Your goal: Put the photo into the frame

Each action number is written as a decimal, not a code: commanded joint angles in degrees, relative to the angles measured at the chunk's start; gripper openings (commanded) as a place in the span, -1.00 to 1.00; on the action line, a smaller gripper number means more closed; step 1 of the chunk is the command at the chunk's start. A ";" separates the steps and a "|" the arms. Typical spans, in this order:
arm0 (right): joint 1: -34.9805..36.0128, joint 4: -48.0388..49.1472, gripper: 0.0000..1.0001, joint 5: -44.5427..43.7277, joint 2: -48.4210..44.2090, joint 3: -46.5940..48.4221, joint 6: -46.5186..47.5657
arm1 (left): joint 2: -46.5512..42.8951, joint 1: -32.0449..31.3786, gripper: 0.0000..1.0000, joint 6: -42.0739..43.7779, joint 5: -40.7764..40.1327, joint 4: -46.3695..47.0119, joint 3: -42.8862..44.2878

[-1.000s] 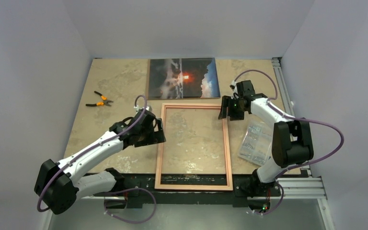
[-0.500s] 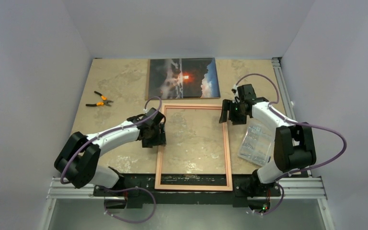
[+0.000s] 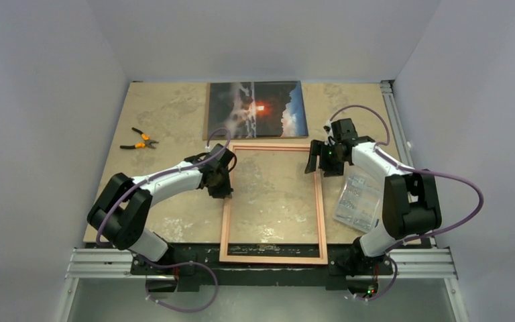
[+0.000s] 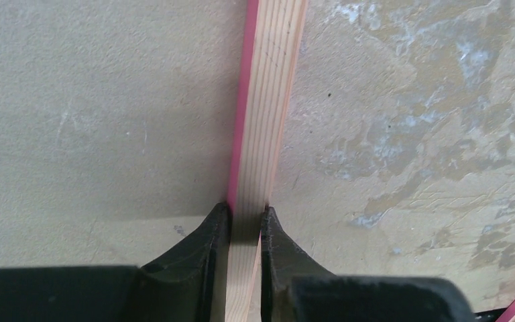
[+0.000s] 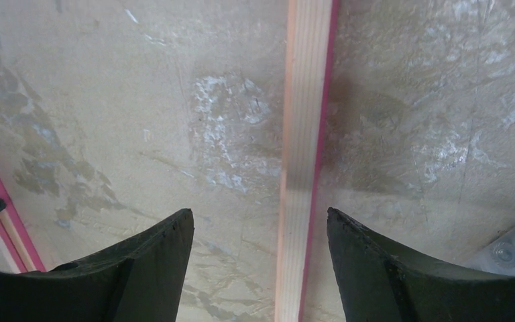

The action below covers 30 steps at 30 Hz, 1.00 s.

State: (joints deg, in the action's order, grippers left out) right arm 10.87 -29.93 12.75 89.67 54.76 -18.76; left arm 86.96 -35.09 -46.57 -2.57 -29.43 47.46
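Currently your left gripper (image 4: 245,213) is clamped on the left rail of the frame (image 4: 265,100), which lies flat on the tabletop (image 4: 94,100). Your right gripper (image 5: 259,218) stands apart, straddling the opposite rail, seemingly without touching it. Beyond both grippers the photo (image 3: 257,109) lies face up.

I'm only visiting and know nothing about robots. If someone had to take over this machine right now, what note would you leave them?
The left gripper: jaws shut on the left rail of the frame.
The right gripper: jaws open, straddling the right rail, not gripping it.
The frame lies flat with its wood back up, its near end over the near edge of the table. The photo lies face up at the far edge, just beyond the frame.
Done: one grip on the frame.
Left: the photo is not yet picked up and has to go into the frame.
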 commanded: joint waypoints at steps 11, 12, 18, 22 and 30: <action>0.15 -0.98 0.47 2.18 -4.18 3.68 -0.85 | 5.56 0.51 -0.90 -3.44 0.32 4.40 1.44; 0.17 -1.00 0.47 2.25 -4.54 3.73 -0.83 | 5.05 0.53 -0.86 -3.51 0.30 4.55 1.24; 0.18 -1.16 0.73 2.10 -5.42 3.90 -0.76 | 2.26 0.52 -1.00 -4.25 -0.87 4.52 0.27; 0.17 -1.34 0.74 2.43 -5.94 3.95 -0.75 | 1.17 1.16 -1.00 -4.82 -1.56 4.53 -1.36; 0.14 -1.80 0.75 2.45 -6.73 4.04 -0.75 | -1.13 4.39 -1.00 -3.21 -0.21 4.82 -3.51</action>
State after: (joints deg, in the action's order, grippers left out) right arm 10.87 -31.11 14.48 85.38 56.66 -19.35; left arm 86.04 -32.84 -48.62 -2.11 -24.88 45.56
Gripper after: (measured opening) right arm 0.871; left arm 0.154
